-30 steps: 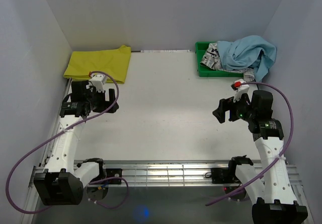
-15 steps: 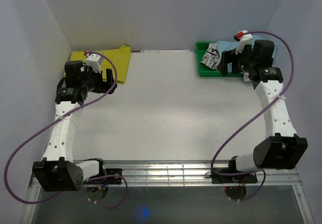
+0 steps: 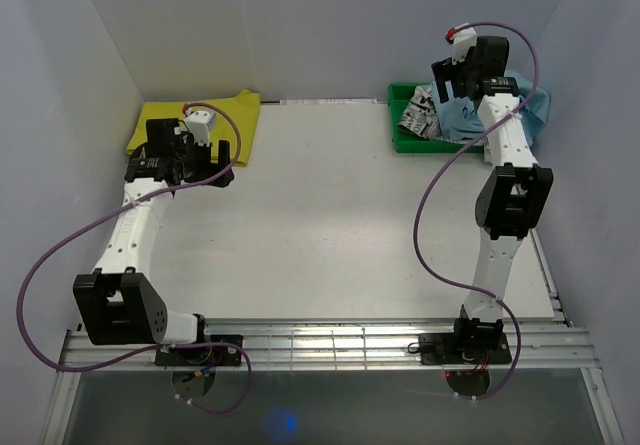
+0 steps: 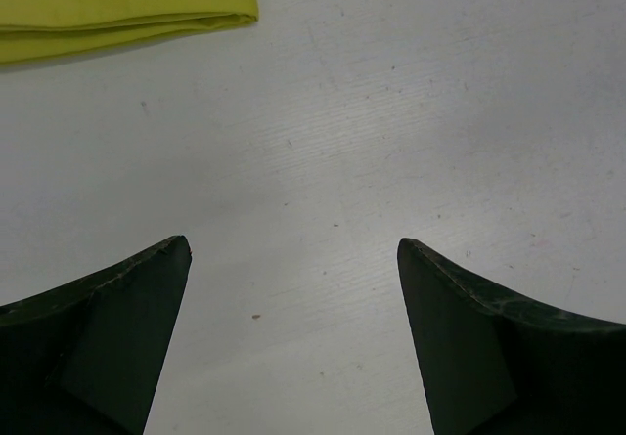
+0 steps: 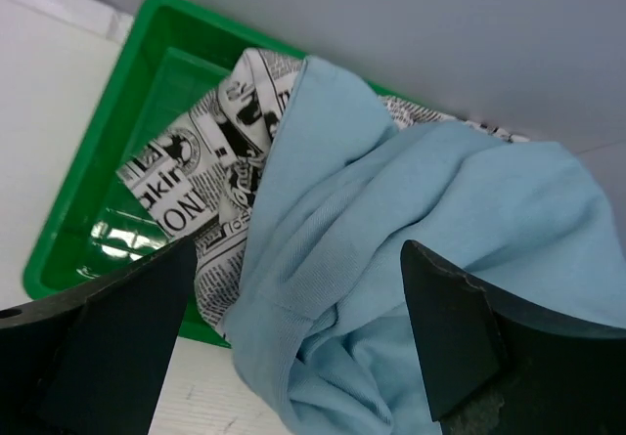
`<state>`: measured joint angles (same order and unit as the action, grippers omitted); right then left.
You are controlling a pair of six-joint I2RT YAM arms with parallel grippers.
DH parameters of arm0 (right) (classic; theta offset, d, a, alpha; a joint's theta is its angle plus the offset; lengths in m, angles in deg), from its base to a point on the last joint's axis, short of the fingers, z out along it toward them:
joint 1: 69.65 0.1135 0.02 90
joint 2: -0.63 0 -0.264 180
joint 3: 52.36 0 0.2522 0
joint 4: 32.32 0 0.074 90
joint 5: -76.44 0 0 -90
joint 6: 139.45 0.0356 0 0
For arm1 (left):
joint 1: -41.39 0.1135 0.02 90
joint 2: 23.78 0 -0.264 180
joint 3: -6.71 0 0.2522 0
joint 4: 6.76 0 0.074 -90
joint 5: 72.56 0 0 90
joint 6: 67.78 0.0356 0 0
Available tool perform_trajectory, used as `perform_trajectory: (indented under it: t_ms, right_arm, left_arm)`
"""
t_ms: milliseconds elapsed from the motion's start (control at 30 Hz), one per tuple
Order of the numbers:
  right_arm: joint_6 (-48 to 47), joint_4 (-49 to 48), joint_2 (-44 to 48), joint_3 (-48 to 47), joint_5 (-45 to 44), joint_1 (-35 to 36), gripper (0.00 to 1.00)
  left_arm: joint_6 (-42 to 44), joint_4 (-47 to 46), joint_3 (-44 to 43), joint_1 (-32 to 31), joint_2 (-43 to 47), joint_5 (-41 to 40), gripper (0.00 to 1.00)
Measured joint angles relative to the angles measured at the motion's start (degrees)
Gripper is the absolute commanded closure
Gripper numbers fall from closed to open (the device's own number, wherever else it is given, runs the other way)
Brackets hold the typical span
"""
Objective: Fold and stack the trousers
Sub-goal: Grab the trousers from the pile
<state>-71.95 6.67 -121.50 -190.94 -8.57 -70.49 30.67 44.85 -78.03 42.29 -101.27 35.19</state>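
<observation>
White table (image 3: 330, 195), far corner: right end effector (image 5: 298, 249) spread above trousers (image 5: 411, 200).

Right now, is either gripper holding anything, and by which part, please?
Nothing is held: the right gripper is open above the trousers in the green bin, the left gripper open over the table.

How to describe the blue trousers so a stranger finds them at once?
At the far right corner of the white table stands a green bin. The trousers are the crumpled cloth heaped in it, plain light blue, while the garment beside them is printed black on white.
</observation>
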Motion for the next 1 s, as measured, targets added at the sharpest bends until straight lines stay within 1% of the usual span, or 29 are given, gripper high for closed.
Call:
perform_trajectory:
  t_ms: [167,367,433,467,500,567,600,633,667,700,733,900,1000]
  right_arm:
    - [-4.0,-0.1,-7.8,-0.5,-2.7,-0.4,0.1]
    - [-5.8,-1.0,-12.9,-0.5,-10.6,-1.2,0.1]
    - [-5.7,-1.8,-13.0,0.3,-12.5,-1.6,0.06]
    - [-5.5,-2.3,-13.0,0.7,-13.0,-1.8,0.03]
    - [-5.4,-2.8,-12.9,1.0,-13.6,-1.9,0.12]
    - [-5.5,-3.1,-12.9,1.4,-14.2,-2.0,0.36]
    - [-5.6,-3.1,-12.9,1.5,-14.5,-2.1,0.55]
    - [-5.7,-3.1,-12.9,1.6,-14.7,-2.1,0.63]
    - [-5.5,-3.1,-12.9,1.6,-15.0,-2.2,0.72]
    - [-5.5,-3.0,-12.9,1.6,-15.1,-2.3,0.89]
    - [-5.6,-3.0,-12.9,1.6,-15.1,-2.3,0.92]
    - [-4.9,-2.2,-11.6,1.6,-14.5,-2.7,0.92]
    - [-3.9,-1.0,-7.8,2.9,-12.1,-3.3,0.92]
  left_arm:
    - [1.2,1.1,0.0,0.0,-1.6,-2.8,0.02]
    - [2.7,1.6,0.0,0.0,-2.3,-5.4,0.02]
    - [3.1,1.6,0.0,0.0,-2.8,-5.9,0.02]
    - [3.2,1.7,0.0,0.0,-3.0,-6.1,0.02]
    - [3.3,1.7,0.0,0.0,-3.3,-6.2,0.02]
    - [3.4,1.8,0.0,0.0,-3.8,-6.2,0.02]
    - [3.5,1.9,0.0,0.0,-4.0,-6.2,0.02]
    - [3.5,2.0,0.0,0.0,-4.1,-6.2,0.02]
    - [3.6,2.1,0.0,0.0,-4.3,-6.2,0.02]
    - [3.6,2.2,0.0,0.0,-4.3,-6.2,0.02]
    - [3.6,2.2,0.0,0.0,-4.3,-6.2,0.02]
    - [3.6,2.3,0.2,0.0,-4.3,-6.2,0.02]
    - [3.5,2.2,1.4,0.0,-4.0,-7.0,0.02]
